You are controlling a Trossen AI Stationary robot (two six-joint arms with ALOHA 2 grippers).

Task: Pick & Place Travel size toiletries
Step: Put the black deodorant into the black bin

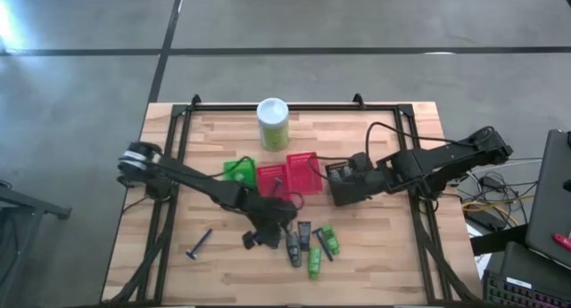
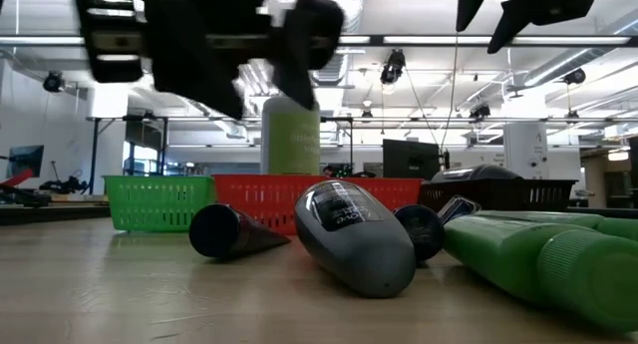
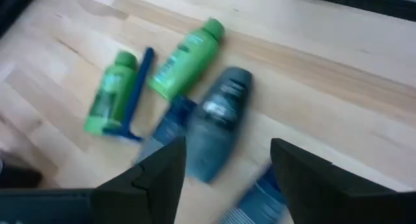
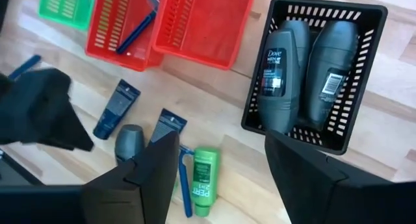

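We see the left claw (image 3: 224, 165), fingers spread and empty, over the crowded toiletries on the near worktop (image 1: 375, 263): grey bottle (image 3: 218, 123), green tubes (image 3: 185, 58), razor (image 3: 133, 94). Descending, it could nudge neighbours or pinch two. The right claw (image 4: 221, 169), parted and empty, waits above the black basket (image 4: 312, 133).

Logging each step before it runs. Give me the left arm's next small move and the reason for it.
Probably lower the left gripper straight down onto the dark grey oval bottle. Its fingers are spread apart with the bottle lying on the table just ahead of the gap, among green tubes and a blue razor. The right gripper hangs open by the black basket, which already holds similar bottles.
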